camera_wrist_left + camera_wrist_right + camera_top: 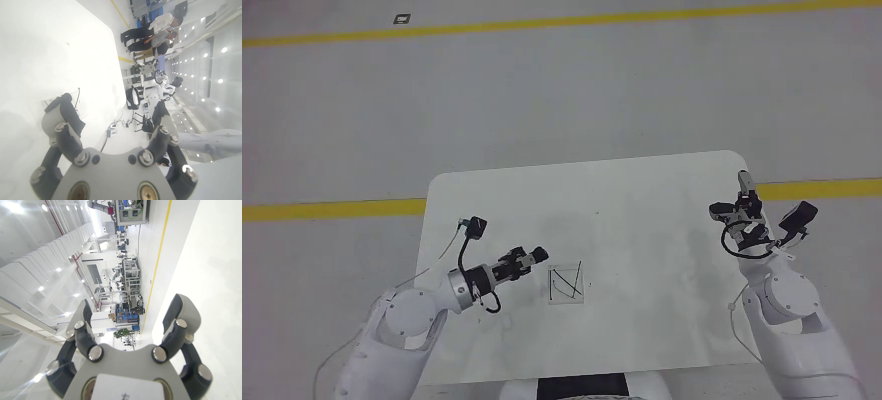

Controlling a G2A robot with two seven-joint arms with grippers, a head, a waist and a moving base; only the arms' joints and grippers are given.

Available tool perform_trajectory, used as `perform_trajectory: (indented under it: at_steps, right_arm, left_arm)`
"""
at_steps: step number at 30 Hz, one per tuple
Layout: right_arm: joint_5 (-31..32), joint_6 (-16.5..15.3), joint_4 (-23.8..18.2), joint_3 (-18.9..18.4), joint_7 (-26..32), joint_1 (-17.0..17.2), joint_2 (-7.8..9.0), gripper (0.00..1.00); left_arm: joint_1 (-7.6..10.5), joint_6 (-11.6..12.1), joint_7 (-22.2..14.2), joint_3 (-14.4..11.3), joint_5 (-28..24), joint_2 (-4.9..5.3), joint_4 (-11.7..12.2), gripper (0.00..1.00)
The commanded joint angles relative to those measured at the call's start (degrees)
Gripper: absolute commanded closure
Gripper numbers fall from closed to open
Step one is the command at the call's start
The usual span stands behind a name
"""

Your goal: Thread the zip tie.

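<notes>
Right, white tabletop (642, 200), rounded corners, faint scuffs on surface. Grey floor (542, 90) beyond, yellow lines (542, 22) running across it. Zip tie (573, 280), thin and dark, lies near tabletop's middle toward robot, on small clear square sheet (554, 295). Left gripper (539, 254) high, just beside sheet, pointing at it, jaws spread. Right gripper (131, 303) well apart at tabletop's right edge, jaws spread wide. Room around: bright hall, rows of ceiling lights (220, 81), machine racks (132, 211), potted plant (122, 332).
</notes>
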State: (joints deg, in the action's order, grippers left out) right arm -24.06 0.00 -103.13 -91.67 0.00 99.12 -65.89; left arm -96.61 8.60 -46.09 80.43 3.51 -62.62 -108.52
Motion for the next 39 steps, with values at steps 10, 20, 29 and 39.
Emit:
perform_trajectory:
  at_steps: [10, 20, 29, 39]
  right_arm:
    - [0.0, 0.0, 0.0, 0.0, 0.0, 0.0, 0.0, 0.0]
    - [0.0, 0.0, 0.0, 0.0, 0.0, 0.0, 0.0, 0.0]
    - [0.0, 0.0, 0.0, 0.0, 0.0, 0.0, 0.0, 0.0]
    - [0.0, 0.0, 0.0, 0.0, 0.0, 0.0, 0.0, 0.0]
  left_arm:
    - [6.89, -6.5, 1.9, -9.3, 11.0, -0.47, 1.4, 0.0]
    - [7.56, -7.7, 1.1, -11.2, 12.3, -0.58, 2.5, 0.0]
    - [10.73, -10.8, 0.3, -14.6, 14.5, -0.89, 4.3, 0.0]
    - [16.01, -13.5, -4.0, -19.8, 15.4, -1.48, 8.4, 0.0]
